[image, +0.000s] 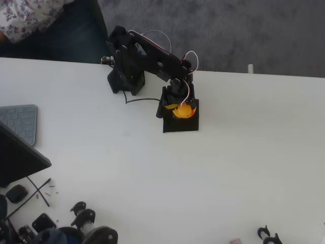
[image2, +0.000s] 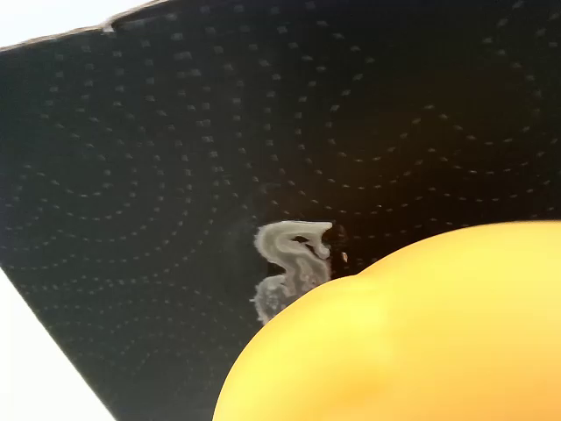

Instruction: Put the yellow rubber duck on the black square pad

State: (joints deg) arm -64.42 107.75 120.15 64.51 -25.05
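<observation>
Claw [image: 184,110] of the black arm [image: 152,58] sits directly over the black square pad [image: 181,122] in the overhead view, with the yellow rubber duck [image: 184,111] at its tip; whether the fingers are clamped on the duck or parted around it cannot be told from either view. From the wrist view, the duck [image2: 412,333] fills the lower right as a smooth yellow-orange curve, very close to the lens, and lies over the pad [image2: 175,175]. The pad's matte surface carries faint dotted arcs and a greyish mark [image2: 289,263] near its centre, partly covered by the duck. Contact between duck and pad cannot be confirmed. White bench [image: 244,162] surface shows at the pad's lower left and upper left edges in the wrist view. Overhead, the pad lies just in front of the arm's base, with a thin black cable [image: 139,100] running to it. Farther off, a grey keyboard [image: 20,122] rests at the left edge, and assorted dark parts [image: 84,223] lie along the lower left.
</observation>
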